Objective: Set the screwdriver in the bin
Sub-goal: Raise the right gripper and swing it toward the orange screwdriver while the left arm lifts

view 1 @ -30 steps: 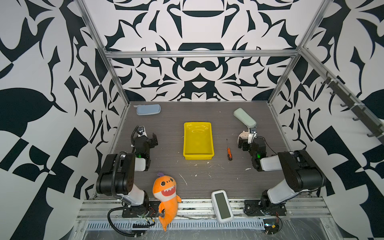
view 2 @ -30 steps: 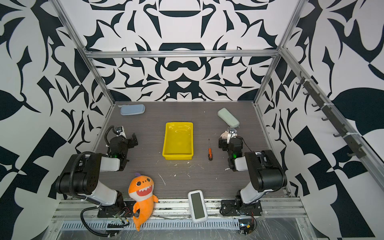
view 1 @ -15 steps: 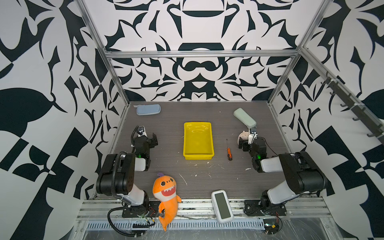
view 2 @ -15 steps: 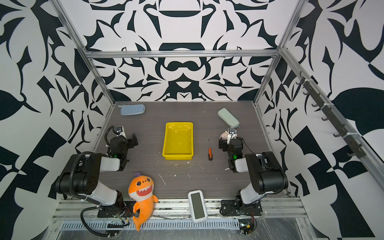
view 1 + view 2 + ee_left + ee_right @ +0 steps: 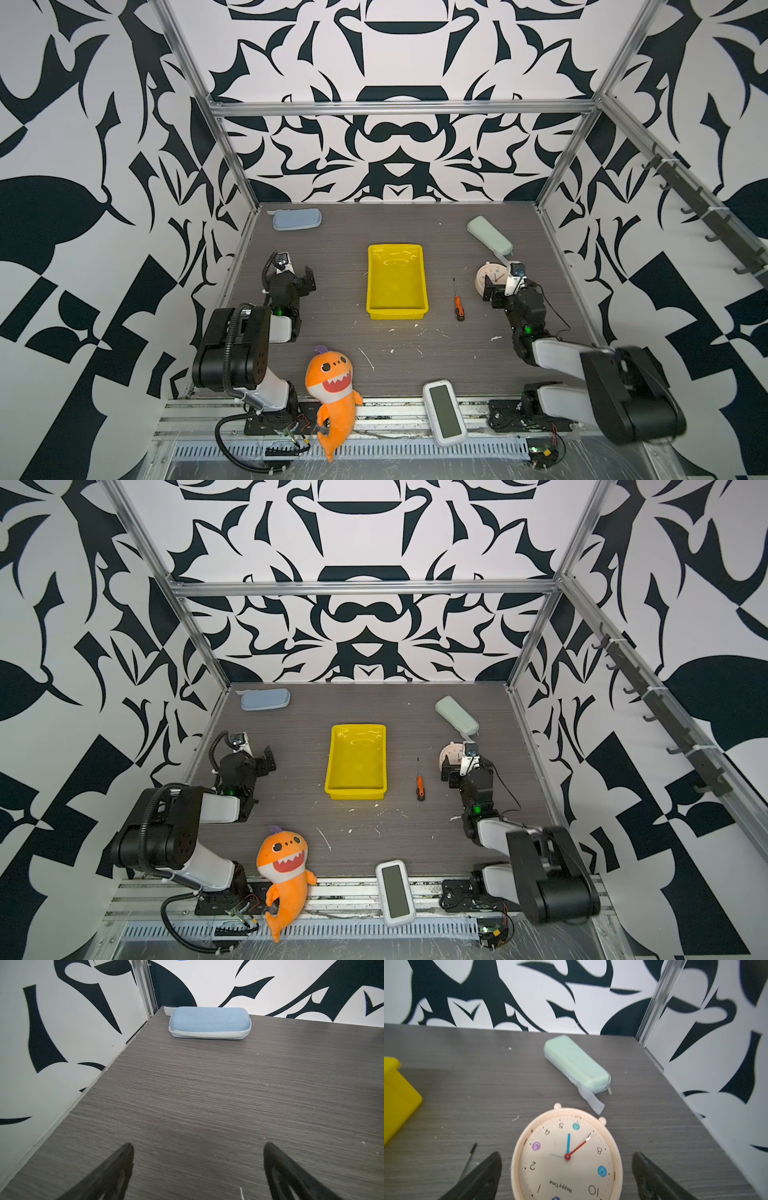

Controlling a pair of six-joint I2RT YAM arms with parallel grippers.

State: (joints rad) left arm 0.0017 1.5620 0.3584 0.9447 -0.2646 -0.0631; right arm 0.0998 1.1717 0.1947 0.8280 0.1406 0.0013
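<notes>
The screwdriver, orange-handled with a thin dark shaft, lies flat on the table just right of the bin, its black butt end toward the front. The bin is a yellow tray with nothing in it. My right gripper is open and hovers over a cream clock, right of the screwdriver. The right wrist view shows the screwdriver's shaft and a corner of the bin. My left gripper is open with nothing in it, left of the bin.
A blue-grey pouch lies at the back left and a pale green pouch at the back right, behind the clock. An orange shark plush and a white device sit at the front edge. Patterned walls enclose the table.
The right arm's elbow link has swung toward the front right, while its gripper has stayed over the clock. The left arm, screwdriver and bin have not moved.
</notes>
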